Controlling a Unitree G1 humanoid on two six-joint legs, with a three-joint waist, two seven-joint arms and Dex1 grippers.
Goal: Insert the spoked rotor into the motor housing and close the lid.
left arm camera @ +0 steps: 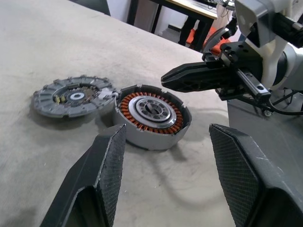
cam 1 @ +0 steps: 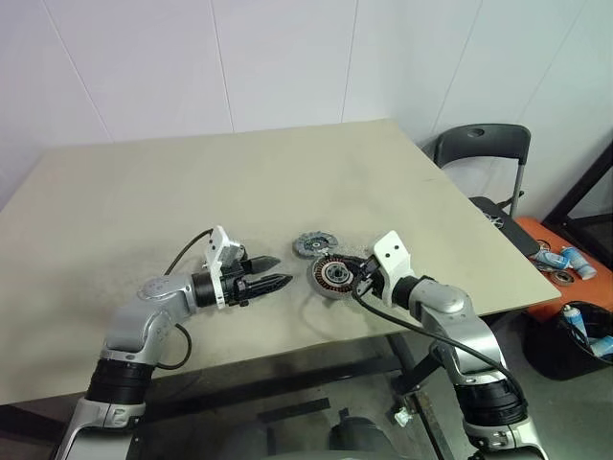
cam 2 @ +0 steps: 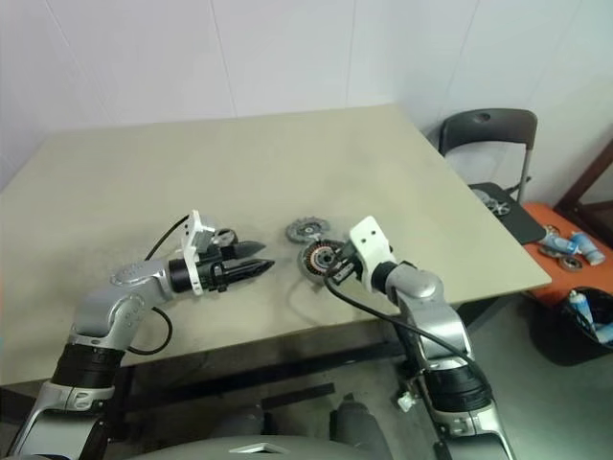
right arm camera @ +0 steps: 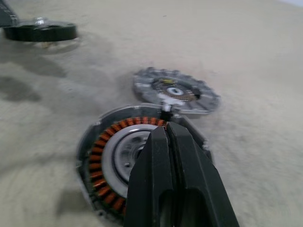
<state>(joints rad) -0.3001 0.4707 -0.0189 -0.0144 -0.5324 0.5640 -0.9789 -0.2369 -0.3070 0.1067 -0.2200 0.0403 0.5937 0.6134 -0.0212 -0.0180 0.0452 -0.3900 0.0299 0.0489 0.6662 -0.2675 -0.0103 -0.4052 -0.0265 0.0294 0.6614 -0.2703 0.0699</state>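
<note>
Two round metal parts are lying side by side on the matte beige surface (cam 1: 287, 172): the motor housing (left arm camera: 152, 116), a grey-walled cup ringed with copper windings around a silver centre, and the flat notched grey lid (left arm camera: 73, 96), touching its edge. The spoked rotor (right arm camera: 41, 30), black-rimmed, is sitting well apart. The right gripper (right arm camera: 166, 135) is hovering over the housing, fingers pressed together. The left gripper (left arm camera: 165, 142) is facing the housing, textured black fingers (left arm camera: 111, 156) spread apart, empty.
</note>
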